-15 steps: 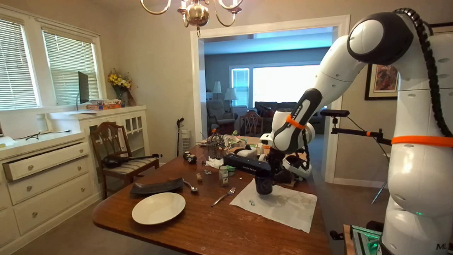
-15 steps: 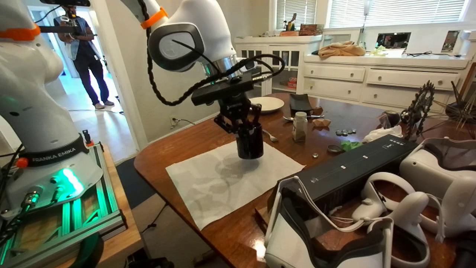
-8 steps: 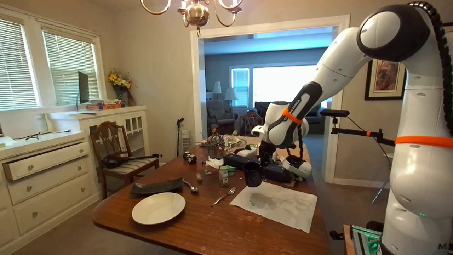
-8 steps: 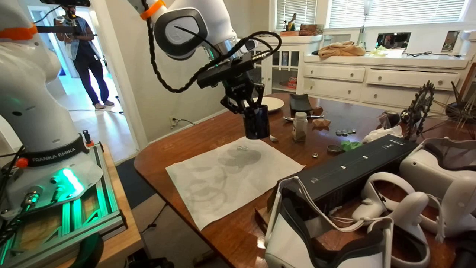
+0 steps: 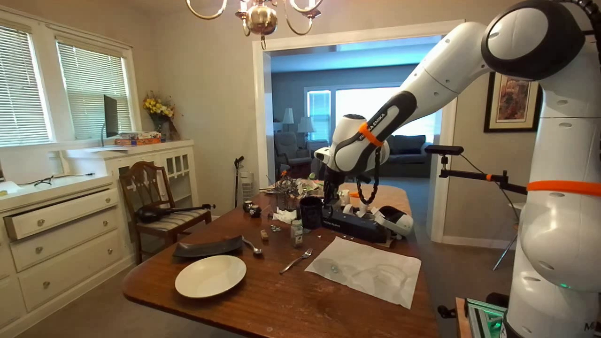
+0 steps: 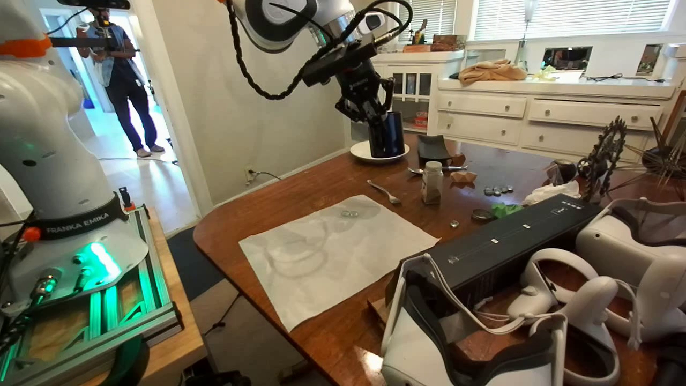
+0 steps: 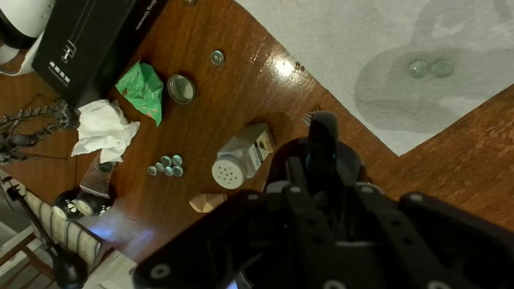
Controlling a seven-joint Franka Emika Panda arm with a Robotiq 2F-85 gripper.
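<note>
My gripper (image 6: 377,119) is shut on the handle of a black mug (image 6: 394,138). In both exterior views the mug hangs above the brown table, with the gripper at its side. From the wrist, the dark handle (image 7: 322,134) stands between the two fingers, and the mug's body lies dim behind them. A shaker bottle (image 7: 243,156) with a white holed lid stands close by the mug in that view. White paper (image 6: 300,268) lies on the table, bearing two clear glass beads (image 6: 349,213). The mug's inside cannot be seen.
A fork (image 5: 296,261), a cream plate (image 5: 210,277), a dark tray (image 5: 206,248) and a spoon (image 5: 253,247) lie on the table. A long black box (image 6: 498,241) and white headsets (image 6: 471,343) take up one side. Several glass beads (image 7: 166,165) lie near a wooden block (image 7: 207,202).
The mug, still gripped, has risen and travelled from over the paper to beyond its edge, towards the shaker bottle's side of the table. The fork and beads show more fully in an exterior view.
</note>
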